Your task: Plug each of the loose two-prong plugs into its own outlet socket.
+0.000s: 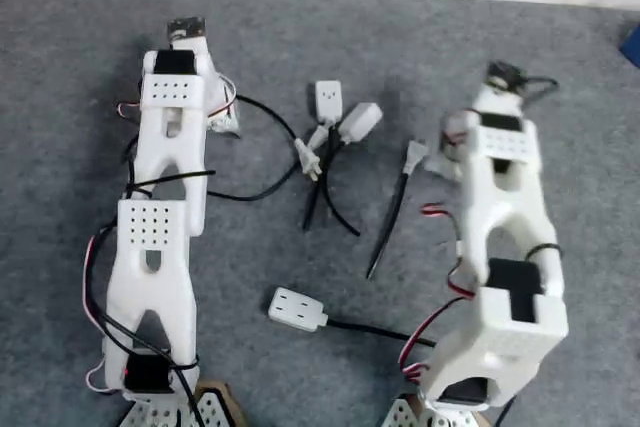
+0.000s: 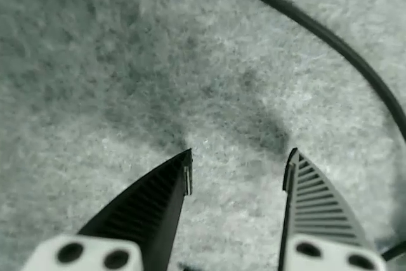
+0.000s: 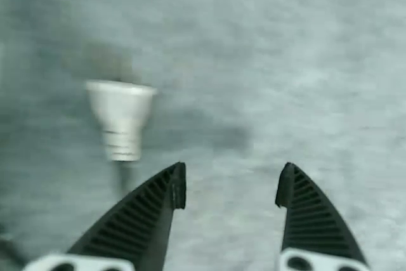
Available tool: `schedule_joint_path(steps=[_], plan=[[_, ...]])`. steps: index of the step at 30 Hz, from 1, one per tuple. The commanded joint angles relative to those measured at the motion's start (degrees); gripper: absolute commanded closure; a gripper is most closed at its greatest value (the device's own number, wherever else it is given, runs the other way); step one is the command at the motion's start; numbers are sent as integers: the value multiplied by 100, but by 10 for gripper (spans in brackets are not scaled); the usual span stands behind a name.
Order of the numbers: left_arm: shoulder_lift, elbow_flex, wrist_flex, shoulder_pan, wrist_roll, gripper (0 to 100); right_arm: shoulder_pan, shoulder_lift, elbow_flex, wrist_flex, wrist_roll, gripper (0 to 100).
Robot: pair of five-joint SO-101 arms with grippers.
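Approach step, nothing grasped. Right gripper [image 3: 231, 185] spread beside plug [image 1: 415, 154], right of centre; next, centre over it and pinch. Left gripper [image 2: 238, 172] spread above carpet [image 2: 95, 61].

- Stretches the left arm [image 1: 160, 227] almost straight out from its base, with the left hand [image 2: 240, 157] pointed downward, its two fingers spread wide apart.
- Bends the right arm [image 1: 505, 197] slightly at the elbow — holds the right hand [image 3: 233, 168] pointed downward too, fingers likewise parted.
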Motion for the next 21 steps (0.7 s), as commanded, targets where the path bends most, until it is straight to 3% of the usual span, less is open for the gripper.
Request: schedule_joint_path(steps=[1,7,12,21], plan=[[57,-330,299,127,105,758,-567,-13,-787,22,-853,770],[180,-356,404,-40,105,759,-1253,40,-1068,-418,-1292,771],[154,-356,413,-119,105,758,-1235,866,-716,-655,-1248,771],[171,-576,466,-127,79,758,-875,1675,-1481,-497,-897,777]])
